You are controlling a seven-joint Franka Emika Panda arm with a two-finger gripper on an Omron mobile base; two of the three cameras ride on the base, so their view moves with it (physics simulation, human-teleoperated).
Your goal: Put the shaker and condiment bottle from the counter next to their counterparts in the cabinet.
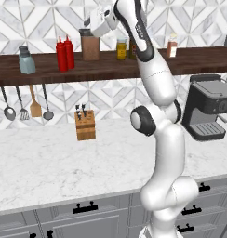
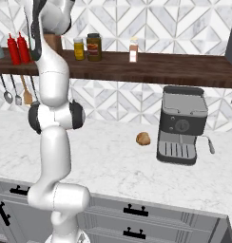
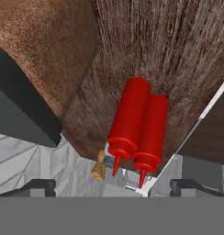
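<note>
Grey drawer fronts [image 1: 87,211] edge a tabletop [image 1: 45,162] bare of task items. 2 red condiment bottles [image 1: 65,54] touch on the cabinet shelf [image 1: 190,62]; 1 shaker [image 1: 26,60] stands there, its twin unseen. Jaws [image 3: 113,186] gape wide, empty.

Flanking base views; close, perhaps inverted, hand view

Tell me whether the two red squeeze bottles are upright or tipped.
Upright: both red squeeze bottles stand side by side on the dark shelf board, nozzles pointing up.
</note>
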